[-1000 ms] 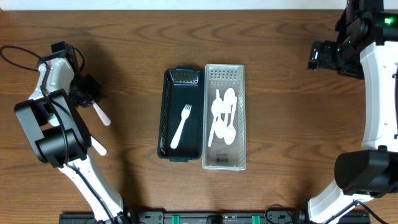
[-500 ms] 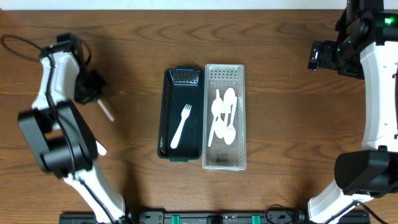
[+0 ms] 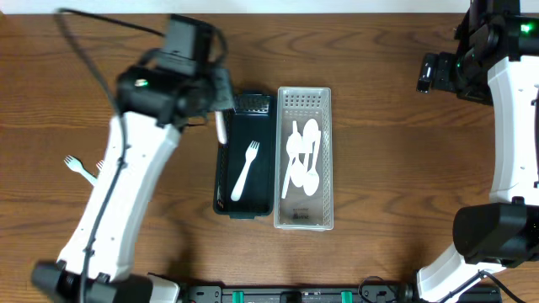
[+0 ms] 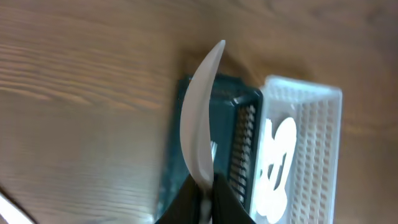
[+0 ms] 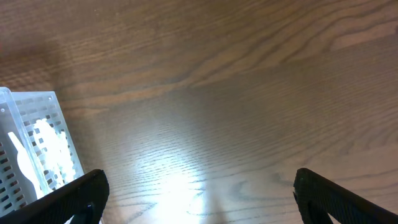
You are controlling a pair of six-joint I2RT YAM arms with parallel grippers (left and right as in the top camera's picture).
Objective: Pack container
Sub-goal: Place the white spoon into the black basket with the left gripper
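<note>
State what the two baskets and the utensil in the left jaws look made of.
Dark basket: seemingly dark-green plastic, slightly glossy, with moulded slots.
Clear basket: likely translucent plastic, with perforated see-through walls.
Utensil: probably white plastic; it looks smooth, thin and curved.

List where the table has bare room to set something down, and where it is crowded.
Free: the table between the clear basket and the right arm. Crowded: the dark tray's top-left corner, where the left gripper holds a white utensil; the left arm crosses the wood beside it.

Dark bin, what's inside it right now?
One white fork lies lengthwise in the dark bin. The left gripper, shut on a white utensil, hides one far corner.
</note>
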